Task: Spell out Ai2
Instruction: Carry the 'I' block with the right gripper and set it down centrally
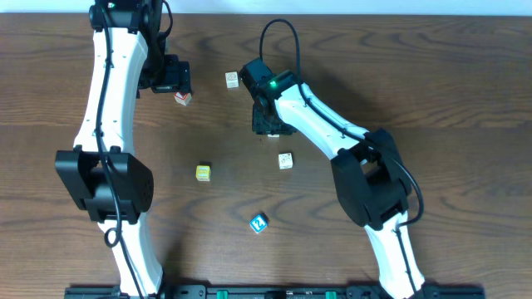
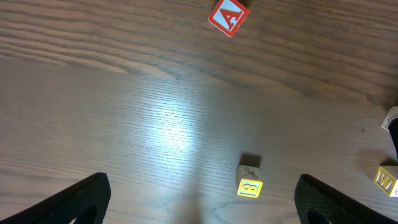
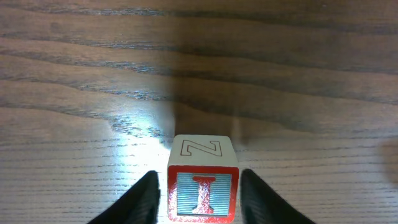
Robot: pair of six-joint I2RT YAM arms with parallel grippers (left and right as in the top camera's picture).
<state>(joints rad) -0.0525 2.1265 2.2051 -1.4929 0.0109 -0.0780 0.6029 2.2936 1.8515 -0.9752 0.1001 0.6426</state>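
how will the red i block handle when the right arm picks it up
The I block looks like a rigid wooden cube, so it should not flex. Its flat faces sit square to the jaws, so slipping seems unlikely. It rests flat on the table, unlikely to roll.

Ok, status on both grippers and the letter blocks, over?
Left gripper open, empty, A block ahead. Right gripper straddles I block, grip unclear. Nothing blocking either.

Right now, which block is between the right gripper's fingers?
The red-framed block showing the letter I: only it sits inside the right gripper.
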